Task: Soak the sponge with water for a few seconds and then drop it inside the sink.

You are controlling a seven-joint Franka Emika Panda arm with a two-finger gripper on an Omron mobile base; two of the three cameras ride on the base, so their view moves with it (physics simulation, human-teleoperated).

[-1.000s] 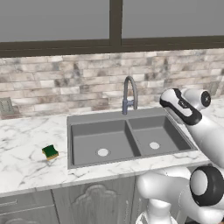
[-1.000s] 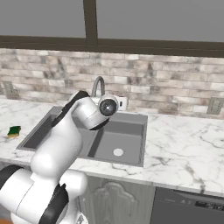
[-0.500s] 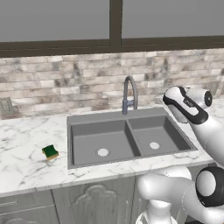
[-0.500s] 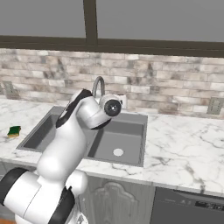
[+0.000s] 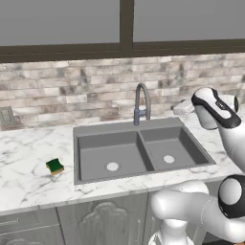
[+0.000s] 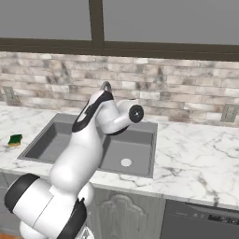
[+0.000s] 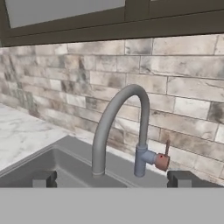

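On the counter (image 5: 28, 167), left of the sink (image 5: 139, 150), the sponge (image 5: 55, 166) lies green side up, near the sink's left rim but not touching it, about level with the front half of the left basin. The sink is sunk into the marble top with two dark basins, a pale drain in each. Behind the divider, at the back rim, the faucet (image 5: 141, 103) curves up and over toward the front; its small handle (image 7: 162, 159) sticks out at the base. Further right, the arm reaches up over the counter's right end, and the gripper (image 7: 113, 178) faces the faucet with its jaws spread wide, grasping nothing, well apart from the sponge.
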